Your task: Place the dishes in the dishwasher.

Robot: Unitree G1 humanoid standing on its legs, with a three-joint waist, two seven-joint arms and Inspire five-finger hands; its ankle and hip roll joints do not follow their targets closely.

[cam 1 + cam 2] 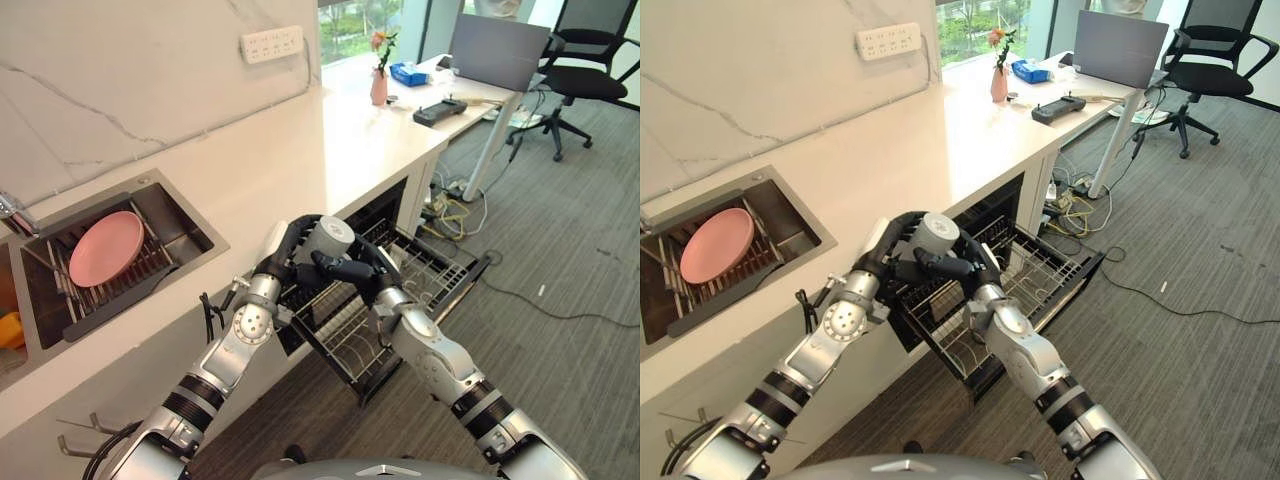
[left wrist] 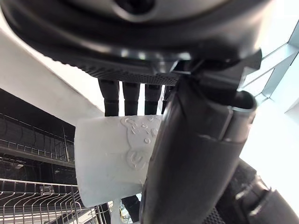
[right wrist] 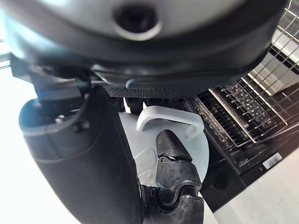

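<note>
The tabletop (image 1: 330,140) holds a sink (image 1: 170,215) with a pink plate (image 1: 105,247) on its rack. Below, the dishwasher rack (image 1: 400,290) stands pulled out. Above it, the left hand grips a white mug (image 1: 328,238): left hand (image 1: 290,262) fingers (image 2: 126,95) curled round it, right hand (image 1: 350,270) fingers at its handle.

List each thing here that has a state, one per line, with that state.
Mug: held in the left hand above the rack.
Left hand: curled round the mug.
Right hand: open at the mug's handle.
Dishwasher rack: pulled out, no dishes visible.
Pink plate: standing tilted in the sink rack.
</note>
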